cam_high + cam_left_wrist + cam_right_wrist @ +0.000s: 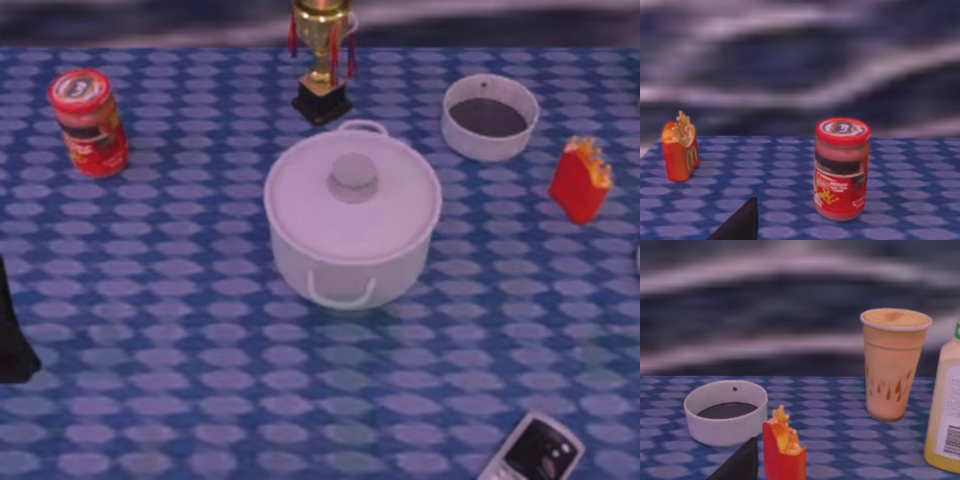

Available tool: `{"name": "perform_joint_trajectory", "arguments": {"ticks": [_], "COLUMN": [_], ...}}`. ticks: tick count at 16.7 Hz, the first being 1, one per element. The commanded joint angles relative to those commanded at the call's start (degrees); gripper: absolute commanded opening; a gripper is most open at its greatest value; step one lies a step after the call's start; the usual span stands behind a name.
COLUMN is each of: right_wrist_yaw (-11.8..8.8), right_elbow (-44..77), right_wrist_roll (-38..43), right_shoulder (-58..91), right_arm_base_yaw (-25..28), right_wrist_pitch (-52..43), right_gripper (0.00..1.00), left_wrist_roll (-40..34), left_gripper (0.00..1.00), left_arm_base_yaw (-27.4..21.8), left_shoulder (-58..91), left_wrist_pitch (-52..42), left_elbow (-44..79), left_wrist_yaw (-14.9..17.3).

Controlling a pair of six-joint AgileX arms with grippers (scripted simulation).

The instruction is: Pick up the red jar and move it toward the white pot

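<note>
The red jar (89, 122) stands upright at the table's far left, with a red-and-white lid; the left wrist view shows its dark-and-yellow label band (841, 168). In the middle of the table sits the white pot (352, 220), lid on, knob up. My left gripper (14, 348) is at the table's left edge, nearer the front than the jar and well apart from it. It is open and holds nothing; one dark fingertip (742, 222) shows. My right arm is parked off the table's right edge, open and empty, with only one dark fingertip (742, 460) in its wrist view.
A gold trophy (322, 55) stands behind the pot. At the back right are a white bowl (489, 117) with a dark inside and a red fries carton (581, 180). A phone (535, 452) lies front right. The right wrist view shows a tan cup (894, 363) and a yellow bottle (945, 405).
</note>
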Motion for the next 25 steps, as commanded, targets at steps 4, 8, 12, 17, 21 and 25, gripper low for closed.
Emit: {"name": "perform_joint_trajectory", "arguments": {"ticks": [4,8,12,17,21,25], "right_wrist_yaw": [0.0,0.0,0.0,0.0,0.0,0.0], "right_elbow": [0.0,0.0,0.0,0.0,0.0,0.0], "right_wrist_roll": [0.0,0.0,0.0,0.0,0.0,0.0], "right_shoulder": [0.0,0.0,0.0,0.0,0.0,0.0], "right_arm_base_yaw": [0.0,0.0,0.0,0.0,0.0,0.0], "right_wrist_pitch": [0.0,0.0,0.0,0.0,0.0,0.0], "right_gripper": [1.00,1.00,1.00,1.00,1.00,1.00], "left_wrist_roll": [0.2,1.2,3.0,6.0,8.6,11.1], "left_gripper": [1.00,1.00,1.00,1.00,1.00,1.00], "left_arm_base_yaw": [0.2,1.0,1.5,1.6,1.3,0.9], "left_shoulder": [1.1,8.9,23.7,49.1,72.5,96.5], "left_wrist_pitch": [-0.5,-4.7,-12.7,-26.8,-39.9,-53.2], "left_elbow": [1.5,10.9,27.2,53.8,77.8,102.4], "left_wrist_yaw": [-0.2,-0.8,-1.2,-0.8,-0.2,0.6]}}
